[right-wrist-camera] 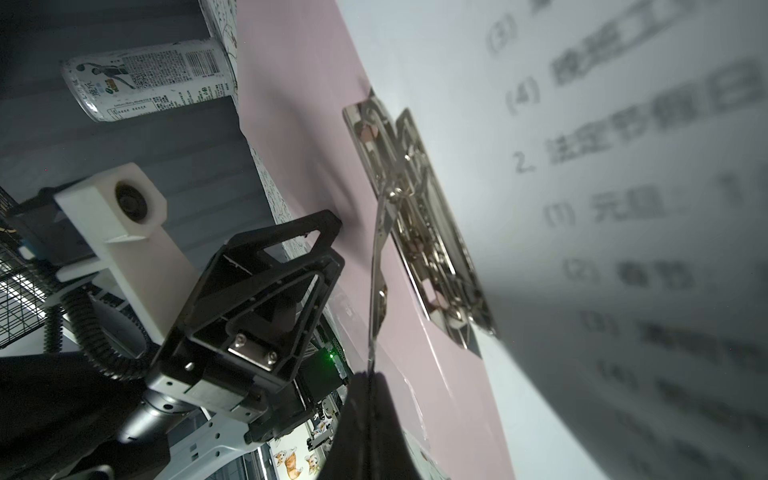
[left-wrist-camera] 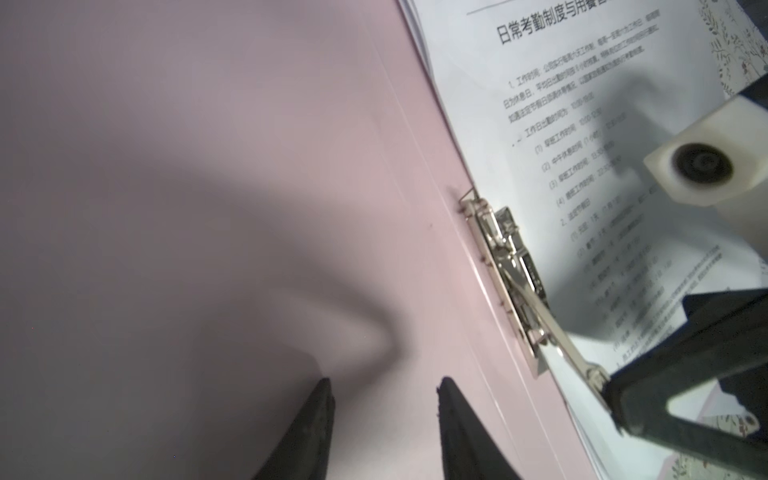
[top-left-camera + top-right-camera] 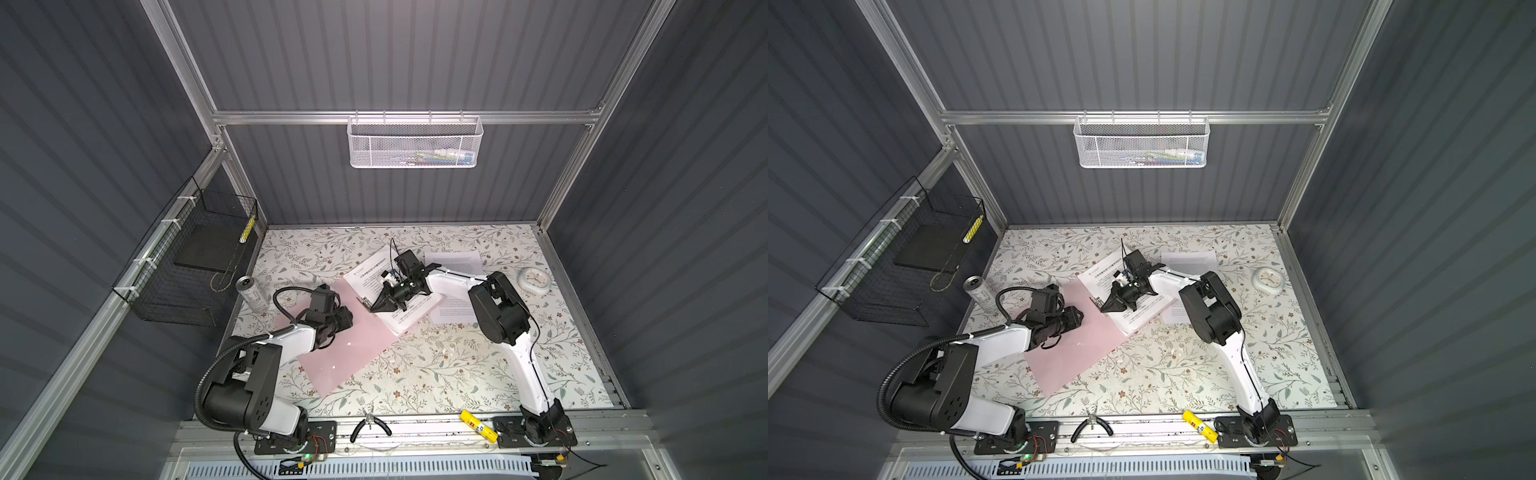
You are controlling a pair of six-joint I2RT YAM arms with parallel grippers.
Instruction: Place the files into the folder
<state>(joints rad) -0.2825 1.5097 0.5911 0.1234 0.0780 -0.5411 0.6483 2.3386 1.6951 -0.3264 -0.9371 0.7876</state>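
Nearest the lens in the right wrist view, the right end effector (image 1: 369, 388) is clenched on the tip of the thin metal clip lever (image 1: 376, 266), which tilts up off the spine. The floral bench (image 3: 436, 374) carries the open pink folder (image 3: 349, 349). The stacked files (image 3: 365, 276) lie on its far half, one edge against the clip (image 2: 505, 266). One loose sheet rests on the bench near the right arm. The left end effector (image 2: 384, 390), jaws apart and empty, sits over the bare pink flap. The paper looks light, floppy and slippery, best pinched at a free edge; the lever is probably springy.
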